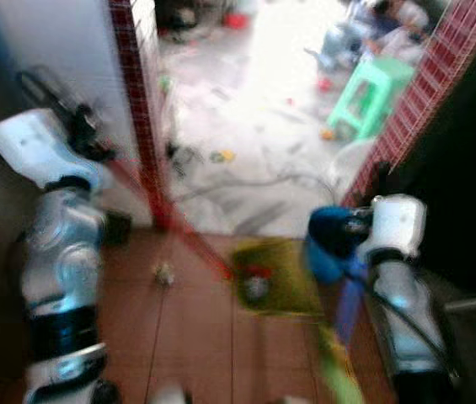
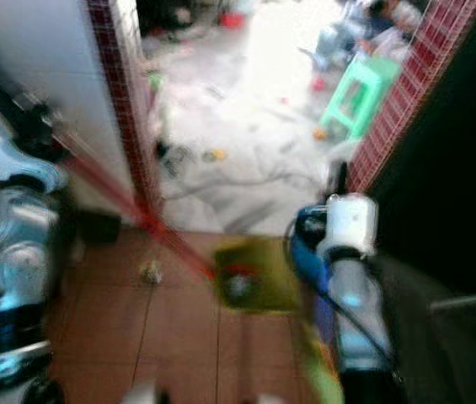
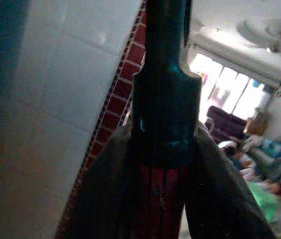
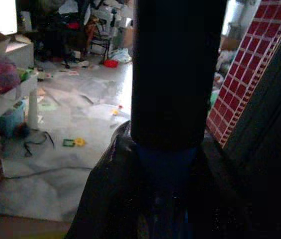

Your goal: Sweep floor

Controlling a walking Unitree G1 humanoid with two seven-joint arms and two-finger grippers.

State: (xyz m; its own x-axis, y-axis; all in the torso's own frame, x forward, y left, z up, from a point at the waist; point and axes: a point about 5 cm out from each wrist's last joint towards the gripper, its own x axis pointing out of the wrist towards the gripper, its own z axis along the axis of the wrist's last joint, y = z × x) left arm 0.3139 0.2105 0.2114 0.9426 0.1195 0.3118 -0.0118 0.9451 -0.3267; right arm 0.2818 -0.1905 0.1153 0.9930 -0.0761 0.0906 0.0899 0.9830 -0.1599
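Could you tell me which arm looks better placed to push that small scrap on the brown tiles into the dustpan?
Probably the right: its gripper grips the blue broom handle. The left gripper holds the dustpan's red handle, which slants down beside the scrap.

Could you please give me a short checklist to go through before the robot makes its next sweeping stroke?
1. Left gripper on the red dustpan handle: ok, the fingers flank the shaft.
2. Right gripper on the blue broom handle: ok.
3. Yellow-green dustpan down on the brown tiles: ok.
4. Crumpled scrap collected: not ok, it lies beside the pan.
5. Broom head position: cannot tell, blurred.
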